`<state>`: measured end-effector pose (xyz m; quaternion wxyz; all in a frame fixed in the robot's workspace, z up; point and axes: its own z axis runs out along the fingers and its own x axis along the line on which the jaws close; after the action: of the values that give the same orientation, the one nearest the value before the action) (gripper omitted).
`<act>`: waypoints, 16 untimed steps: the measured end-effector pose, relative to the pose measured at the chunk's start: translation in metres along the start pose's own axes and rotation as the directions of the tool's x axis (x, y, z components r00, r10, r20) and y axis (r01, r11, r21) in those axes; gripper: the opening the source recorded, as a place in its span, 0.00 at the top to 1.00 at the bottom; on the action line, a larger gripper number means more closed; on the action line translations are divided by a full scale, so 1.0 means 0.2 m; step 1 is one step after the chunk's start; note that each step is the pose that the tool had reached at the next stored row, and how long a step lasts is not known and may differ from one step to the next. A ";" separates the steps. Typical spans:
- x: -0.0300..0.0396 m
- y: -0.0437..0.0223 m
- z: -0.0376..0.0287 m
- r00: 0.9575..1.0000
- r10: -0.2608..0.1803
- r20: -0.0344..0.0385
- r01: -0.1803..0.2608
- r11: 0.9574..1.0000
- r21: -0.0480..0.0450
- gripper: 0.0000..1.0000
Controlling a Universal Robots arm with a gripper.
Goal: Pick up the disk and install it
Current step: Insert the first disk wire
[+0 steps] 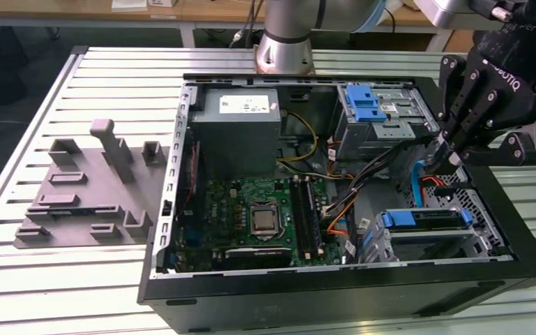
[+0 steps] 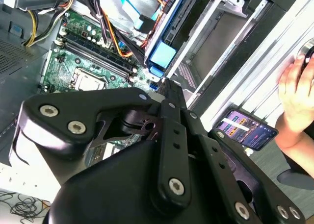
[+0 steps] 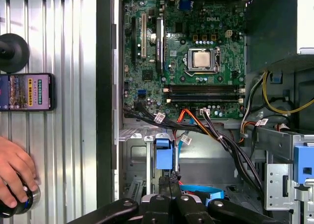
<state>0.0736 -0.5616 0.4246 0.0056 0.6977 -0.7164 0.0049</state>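
Disk point(image 1: 423, 219) sat in the drive bay at the case's point(image 1: 343, 273) front corner. End effector point(image 1: 445, 159) hung just above it over cables point(image 1: 423, 183); fingers together. Judged: not a pick-up approach. Needs cable clearance, square alignment

The gripper point(image 1: 442, 162) is hovering over the computer case point(image 1: 343, 293) in the exterior view, and its fingertips are shut above the cables point(image 1: 424, 183), but whether they are gripping anything is not showing. In both wrist views the gripper's black body is blocking the near part of the scene and is running off the picture's edge. The disk point(image 1: 423, 219) is sitting in its bay with only its blue frame and one edge showing. A person's hand point(image 3: 14, 177) is being cropped at the wrist in the first wrist view, covering a dark round object point(image 3: 22, 204).
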 end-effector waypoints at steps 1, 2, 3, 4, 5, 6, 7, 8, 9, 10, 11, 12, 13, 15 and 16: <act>0.000 -0.006 0.001 1.000 0.000 0.000 0.000 1.000 0.000 0.89; -0.001 -0.013 0.003 1.000 0.000 0.000 0.000 1.000 0.000 0.89; -0.001 -0.023 0.006 1.000 0.000 0.000 0.000 1.000 0.000 0.89; -0.001 -0.036 0.011 1.000 0.000 0.000 0.000 1.000 0.000 0.89; -0.002 -0.052 0.016 1.000 0.000 0.000 0.000 1.000 0.000 0.89; -0.002 -0.065 0.022 1.000 0.000 0.000 0.000 1.000 0.000 0.89; -0.003 -0.076 0.028 1.000 0.000 0.000 0.000 1.000 0.000 0.89; -0.003 -0.086 0.036 1.000 0.000 0.000 0.000 1.000 0.000 0.89; -0.003 -0.098 0.044 1.000 0.000 0.000 0.000 1.000 0.000 0.89; -0.004 -0.108 0.053 1.000 0.000 0.000 0.000 1.000 0.000 0.89; -0.004 -0.120 0.062 1.000 0.000 0.000 0.000 1.000 0.000 0.89; -0.005 -0.133 0.070 1.000 0.000 0.000 0.000 1.000 0.000 0.89; -0.006 -0.147 0.078 1.000 0.000 0.000 0.000 1.000 0.000 0.89; -0.009 -0.171 0.092 1.000 0.000 0.000 0.000 1.000 0.000 0.89; -0.010 -0.178 0.097 1.000 0.000 0.000 0.000 1.000 0.000 0.89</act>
<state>0.1093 -0.5608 0.4050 0.0058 0.6976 -0.7164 0.0050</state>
